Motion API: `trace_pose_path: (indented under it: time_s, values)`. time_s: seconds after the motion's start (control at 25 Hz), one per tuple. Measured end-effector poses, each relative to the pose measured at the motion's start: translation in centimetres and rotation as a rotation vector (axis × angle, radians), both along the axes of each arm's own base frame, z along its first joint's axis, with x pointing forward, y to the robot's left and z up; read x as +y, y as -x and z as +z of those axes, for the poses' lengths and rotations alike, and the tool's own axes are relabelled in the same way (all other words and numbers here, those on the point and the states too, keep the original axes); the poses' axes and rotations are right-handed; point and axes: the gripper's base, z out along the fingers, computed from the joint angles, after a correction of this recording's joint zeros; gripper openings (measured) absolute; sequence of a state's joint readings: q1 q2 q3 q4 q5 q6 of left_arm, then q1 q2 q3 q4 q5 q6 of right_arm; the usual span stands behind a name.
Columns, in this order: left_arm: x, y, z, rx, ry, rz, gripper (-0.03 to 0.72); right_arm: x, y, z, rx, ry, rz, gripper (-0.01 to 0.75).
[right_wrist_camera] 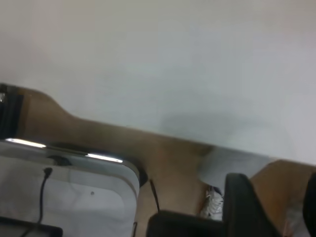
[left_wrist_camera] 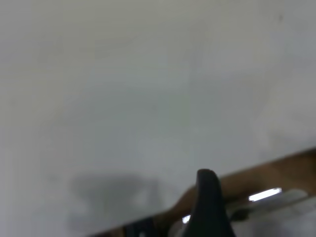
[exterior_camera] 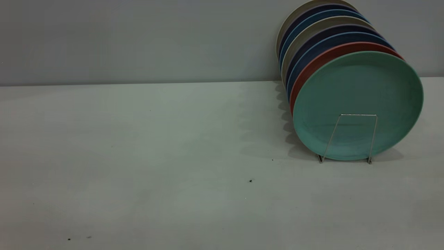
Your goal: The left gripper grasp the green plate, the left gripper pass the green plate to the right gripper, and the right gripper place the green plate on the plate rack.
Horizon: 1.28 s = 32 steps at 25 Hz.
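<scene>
The green plate (exterior_camera: 360, 86) stands upright at the front of a row of plates on the table's right side. It leans behind the front loop of the silver wire plate rack (exterior_camera: 359, 114). Neither arm shows in the exterior view. My left gripper (left_wrist_camera: 210, 202) shows only as a dark tip over the white table's edge, holding nothing that I can see. My right gripper (right_wrist_camera: 274, 202) is open and empty, also at a table edge above brown floor. No plate shows in either wrist view.
Behind the green plate stand a salmon-pink plate (exterior_camera: 314, 66), dark blue plates (exterior_camera: 305, 57) and grey ones, packed close up to the wall. The white table (exterior_camera: 138, 156) stretches left and forward of the rack. A white appliance (right_wrist_camera: 74, 187) sits below the table edge.
</scene>
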<state>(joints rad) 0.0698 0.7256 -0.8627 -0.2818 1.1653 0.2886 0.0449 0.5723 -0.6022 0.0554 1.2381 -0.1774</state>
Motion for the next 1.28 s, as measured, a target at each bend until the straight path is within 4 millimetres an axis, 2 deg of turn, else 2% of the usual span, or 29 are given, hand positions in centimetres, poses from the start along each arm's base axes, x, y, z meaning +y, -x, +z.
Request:
trace_pose_path:
  time_s: [0.12, 0.24, 0.44, 0.68, 0.88, 1.28]
  values:
    - [0.1, 1.0, -2.7, 0.037, -0.017, 0.010, 0.582, -0.1, 1.8, -1.4, -0.049, -0.012, -0.024, 0.392]
    - [0.3, 1.4, -5.3, 0.037, -0.034, 0.031, 0.582, -0.2, 2.9, -1.3, -0.164, -0.022, -0.035, 0.445]
    - [0.3, 2.0, -8.4, 0.091, -0.033, 0.040, 0.581, -0.3, 3.6, -1.6, -0.272, -0.029, -0.043, 0.460]
    - [0.5, 2.0, -8.7, 0.092, -0.050, 0.046, 0.581, -0.4, 3.7, -1.7, -0.280, -0.028, -0.066, 0.459]
    - [0.8, 2.9, -9.1, 0.202, -0.081, 0.061, 0.581, -0.3, 4.2, -1.6, -0.311, -0.054, -0.049, 0.459]
    - [2.2, 3.2, -9.5, 0.209, -0.186, 0.220, 0.581, -0.3, 4.9, -1.5, -0.363, -0.077, -0.039, 0.458]
